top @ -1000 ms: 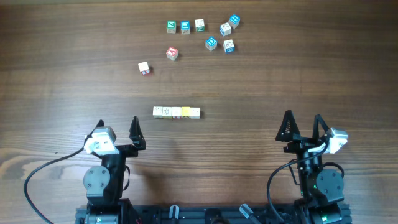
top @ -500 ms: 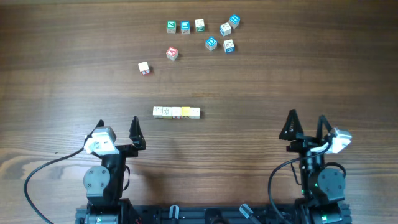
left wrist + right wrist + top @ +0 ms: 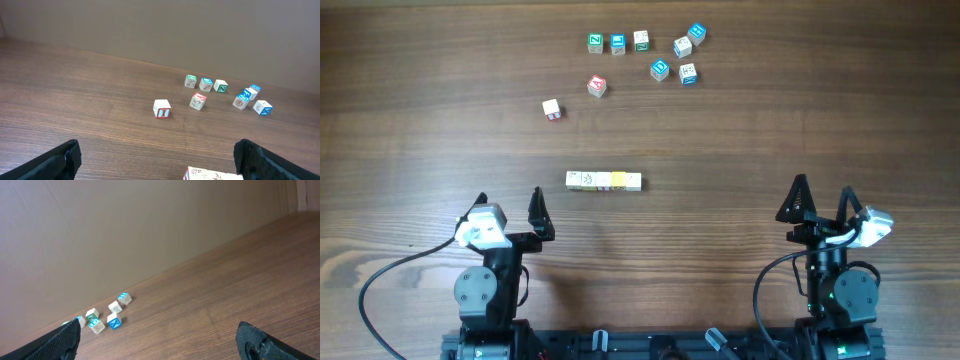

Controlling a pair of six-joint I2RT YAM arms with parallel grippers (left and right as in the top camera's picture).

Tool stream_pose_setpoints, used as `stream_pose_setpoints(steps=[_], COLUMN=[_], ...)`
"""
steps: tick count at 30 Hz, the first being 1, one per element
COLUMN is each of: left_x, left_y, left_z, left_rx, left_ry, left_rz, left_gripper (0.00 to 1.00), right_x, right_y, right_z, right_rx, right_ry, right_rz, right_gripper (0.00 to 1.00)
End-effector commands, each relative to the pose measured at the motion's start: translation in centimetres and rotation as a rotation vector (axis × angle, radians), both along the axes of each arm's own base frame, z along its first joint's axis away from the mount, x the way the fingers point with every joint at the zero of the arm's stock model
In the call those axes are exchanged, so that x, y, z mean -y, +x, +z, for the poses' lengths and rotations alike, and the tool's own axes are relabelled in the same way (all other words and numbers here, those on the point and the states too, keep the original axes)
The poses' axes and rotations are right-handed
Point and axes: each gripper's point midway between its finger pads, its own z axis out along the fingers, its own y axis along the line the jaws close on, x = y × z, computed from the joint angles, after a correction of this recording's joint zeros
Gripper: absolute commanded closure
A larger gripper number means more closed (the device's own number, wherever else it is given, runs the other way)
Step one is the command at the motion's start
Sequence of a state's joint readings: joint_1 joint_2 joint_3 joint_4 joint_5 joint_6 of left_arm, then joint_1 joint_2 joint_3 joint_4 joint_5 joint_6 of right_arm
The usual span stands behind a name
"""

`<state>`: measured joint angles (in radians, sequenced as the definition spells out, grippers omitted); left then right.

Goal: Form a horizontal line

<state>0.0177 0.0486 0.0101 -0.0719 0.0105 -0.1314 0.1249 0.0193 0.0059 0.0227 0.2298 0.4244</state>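
Observation:
The horizontal line [image 3: 604, 181] is a short straight row of cream cubes with one yellow cube, lying mid-table in the overhead view. Its left end shows at the bottom edge of the left wrist view [image 3: 212, 175]. My left gripper [image 3: 508, 204] is open and empty, below and left of the row. My right gripper [image 3: 823, 198] is open and empty, far right of the row near the table's front. The row is out of the right wrist view.
Several blue- and green-faced cubes [image 3: 660, 69] lie scattered at the back; they also show in the right wrist view [image 3: 114, 321]. Two cubes with red marks [image 3: 552, 109] [image 3: 597, 86] lie left of them, seen too in the left wrist view [image 3: 161, 108].
My right gripper has drifted a little to the right. The left arm and all cubes have not moved.

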Motion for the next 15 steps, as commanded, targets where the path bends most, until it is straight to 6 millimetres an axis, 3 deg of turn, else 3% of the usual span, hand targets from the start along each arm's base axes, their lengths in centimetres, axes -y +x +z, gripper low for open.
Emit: stream_pose_setpoints(steps=[1,15], left_x=[0.22,0.22], left_y=[-0.01,-0.01], left_z=[-0.25,-0.25], left_rx=[-0.006,-0.006], left_ry=[0.021,0.021], left_rz=[-0.016,-0.016], left_gripper=[0.00,0.00], right_x=[0.30,0.55], right_y=[-0.12,-0.16], right_z=[0.43,0.44], right_rx=[0.019,0.019], right_ry=[0.000,-0.003], right_rz=[-0.015,-0.029], right_gripper=[0.00,0.00])
